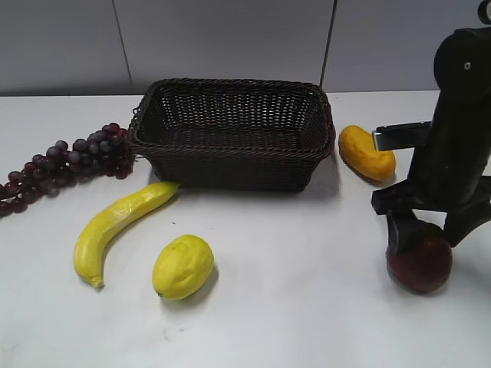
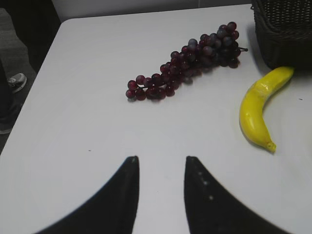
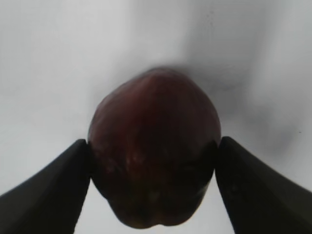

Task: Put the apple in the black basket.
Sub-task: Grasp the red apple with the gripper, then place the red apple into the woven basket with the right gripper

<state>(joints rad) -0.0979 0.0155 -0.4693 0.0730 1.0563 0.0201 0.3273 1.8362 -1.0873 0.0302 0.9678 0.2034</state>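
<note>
Lemon [image 1: 182, 266] sits closest in the exterior view, on a plain white table [image 1: 291, 307]; banana [image 1: 115, 226] just left of it, grape bunch [image 1: 65, 162] further back left. Black basket [image 1: 234, 132] stands mid-table near the back, and nothing shows inside it from this angle. Grey panelled wall [image 1: 230, 38] behind. Orange-yellow fruit [image 1: 367, 152] lies right of the basket. Right gripper [image 1: 420, 244] is down at the front right, fingers on either side of the apple [image 1: 420, 264], which rests on the table well apart from the basket.

Left wrist view: left gripper [image 2: 162, 163] has fingers apart, nothing between them, bare white tabletop below. Grapes, banana and a basket corner lie ahead. Table edge at left, dark floor and a shoe [image 2: 17, 82] beyond it.

Right wrist view: both fingers touch the apple's sides, clamped on it. White surface behind, soft shadow, blurred.
</note>
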